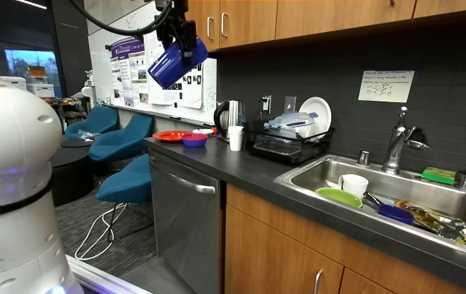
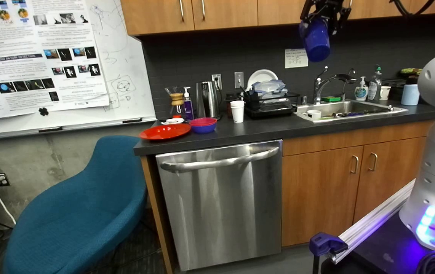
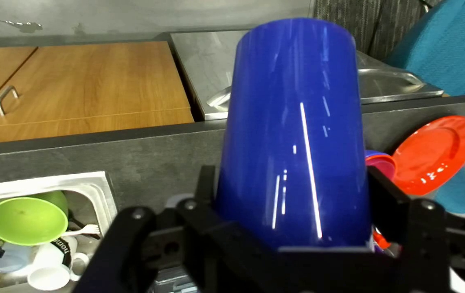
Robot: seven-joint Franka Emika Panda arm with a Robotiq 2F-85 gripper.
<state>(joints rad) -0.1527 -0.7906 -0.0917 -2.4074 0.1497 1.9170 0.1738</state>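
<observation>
In an exterior view, the camera stands near the sink point(image 1: 416, 195), angled along the counter point(image 1: 227, 159) toward a whiteboard point(image 1: 209, 81). In an exterior view, the camera faces the dishwasher point(image 2: 221, 213) almost squarely — the sink smaller, farther right. The wrist view looks down from above, a blue cup point(image 3: 293, 138) filling its middle, very close. All three share sink, dishwasher and red plate point(image 2: 165, 131).

Even indoor light; white glare streaks the blue cup point(image 3: 293, 122), shadow lies under the wall cupboards point(image 1: 318, 18), the base light point(image 2: 427, 223) is blown out, the wrist view's pincer point(image 3: 292, 179) dark and soft
</observation>
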